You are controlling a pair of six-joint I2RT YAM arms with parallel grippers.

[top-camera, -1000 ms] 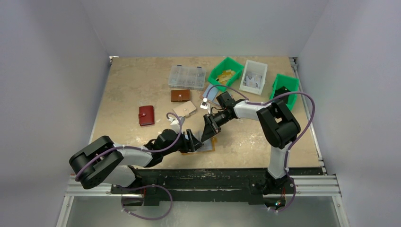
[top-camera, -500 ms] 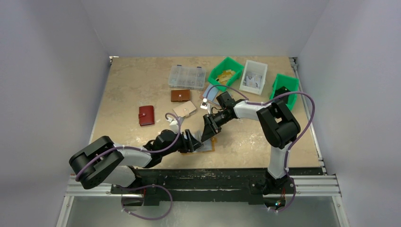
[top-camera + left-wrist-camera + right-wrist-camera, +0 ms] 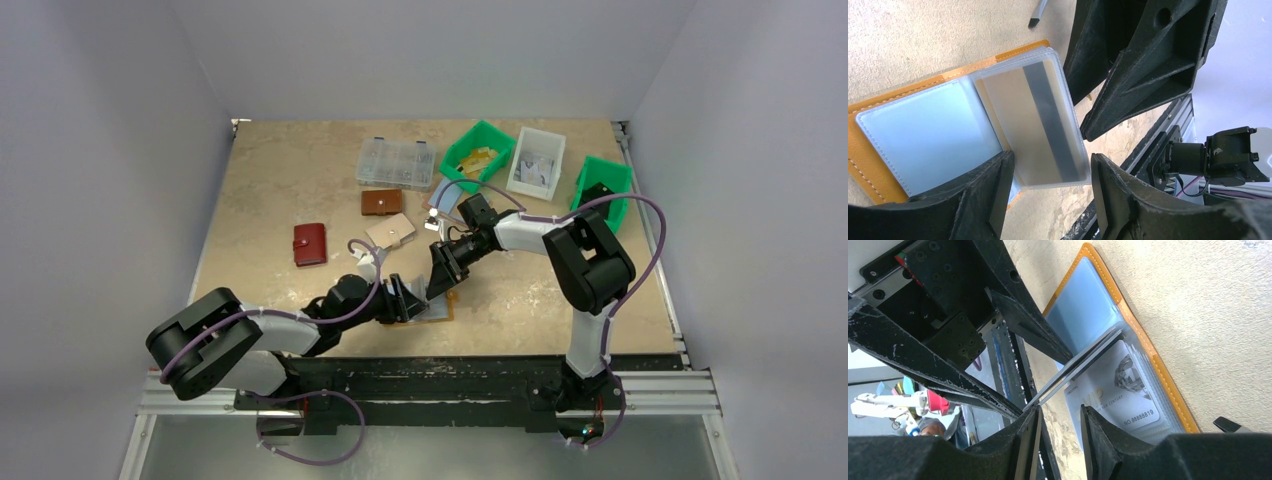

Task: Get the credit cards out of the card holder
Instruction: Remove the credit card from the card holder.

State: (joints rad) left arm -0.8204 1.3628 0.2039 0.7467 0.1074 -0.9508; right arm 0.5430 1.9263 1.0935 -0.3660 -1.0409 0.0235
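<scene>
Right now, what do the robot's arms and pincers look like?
Both the left arm and right arm have chunky black joints and pale grey links, with a purple cable looping along each. The left pincer and right pincer are black, angular plastic wedges.

Card holder (image 3: 870,172): matt mustard leather, pale stitching; inner sleeves (image 3: 933,135) are clear glossy plastic. Credit card (image 3: 1038,125): smooth pale plastic with grey stripe. Table (image 3: 923,35): rough beige surface; left gripper fingers (image 3: 1128,210): matt black plastic.
</scene>
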